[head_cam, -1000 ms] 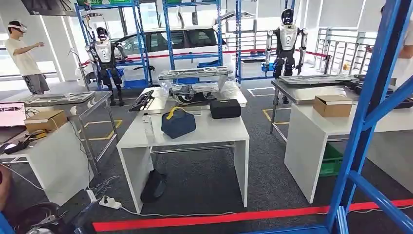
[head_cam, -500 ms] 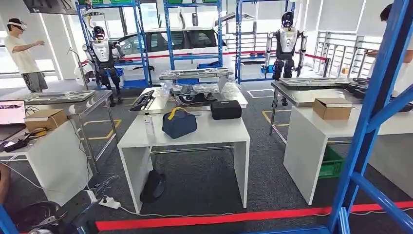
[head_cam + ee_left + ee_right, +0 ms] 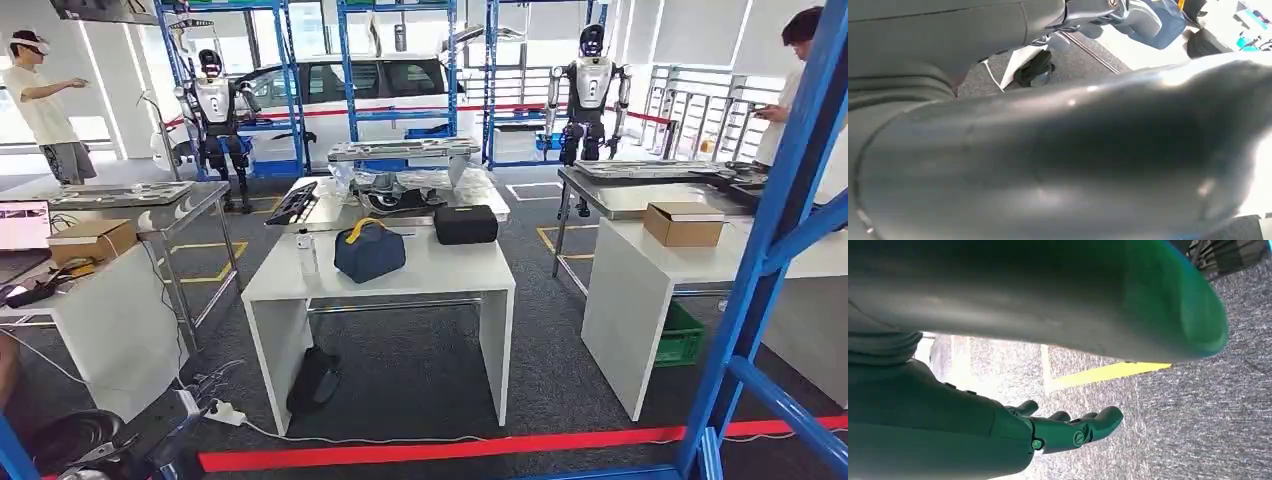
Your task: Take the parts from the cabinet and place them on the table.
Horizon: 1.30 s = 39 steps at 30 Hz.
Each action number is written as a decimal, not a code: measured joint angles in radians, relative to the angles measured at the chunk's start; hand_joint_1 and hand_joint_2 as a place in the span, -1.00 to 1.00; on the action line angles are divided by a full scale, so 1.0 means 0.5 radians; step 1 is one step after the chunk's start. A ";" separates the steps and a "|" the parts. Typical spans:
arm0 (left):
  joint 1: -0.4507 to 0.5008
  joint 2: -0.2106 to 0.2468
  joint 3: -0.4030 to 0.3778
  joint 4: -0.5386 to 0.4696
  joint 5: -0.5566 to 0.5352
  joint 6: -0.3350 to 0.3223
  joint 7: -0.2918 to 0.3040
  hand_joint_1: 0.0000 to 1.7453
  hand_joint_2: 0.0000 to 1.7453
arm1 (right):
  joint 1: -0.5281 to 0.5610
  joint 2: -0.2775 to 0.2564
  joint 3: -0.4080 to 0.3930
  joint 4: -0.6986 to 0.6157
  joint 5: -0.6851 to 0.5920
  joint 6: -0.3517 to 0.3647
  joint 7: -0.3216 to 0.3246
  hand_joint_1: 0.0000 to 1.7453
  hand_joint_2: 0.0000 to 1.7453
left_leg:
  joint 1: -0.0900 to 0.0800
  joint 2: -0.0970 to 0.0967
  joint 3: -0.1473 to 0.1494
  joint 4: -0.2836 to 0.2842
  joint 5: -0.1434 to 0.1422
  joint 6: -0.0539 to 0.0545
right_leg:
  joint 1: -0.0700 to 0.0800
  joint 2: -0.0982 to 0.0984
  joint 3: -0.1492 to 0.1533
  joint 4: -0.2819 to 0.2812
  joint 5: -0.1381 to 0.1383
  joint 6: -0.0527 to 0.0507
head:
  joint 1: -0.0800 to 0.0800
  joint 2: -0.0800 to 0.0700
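Your right hand hangs with its fingers loosely spread and nothing in them, over grey carpet, with a yellow floor line just past the fingertips. Of your left hand you get the fingers at the top of the view, extended and with nothing seen in them. Beyond it lie the white surface and the navy bag on it. The relation that counts is the blue rack. Its upright rises close on your right-hand side, so the right arm is probably the nearer one for the pick. The parts themselves cannot be made out from here, nor which way their long axis runs, so get them in sight before you commit a hand. The white surface stands ahead across a red tape line on the floor, well apart from both hands. It carries the navy bag, a black case behind it and a small bottle beside it, with bare top towards you. Another white surface with a cardboard box stands on your right-hand side, and a person in a headset stands far off on the left.
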 joint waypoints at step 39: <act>-0.117 0.040 -0.038 0.076 0.017 -0.053 -0.028 -1.00 -1.00 | -0.018 0.004 -0.044 0.000 0.039 0.013 -0.011 -1.00 -1.00 | -0.032 0.022 0.029 0.077 -0.097 0.065 | -0.014 0.004 -0.210 0.029 0.202 0.026 | -0.002 0.000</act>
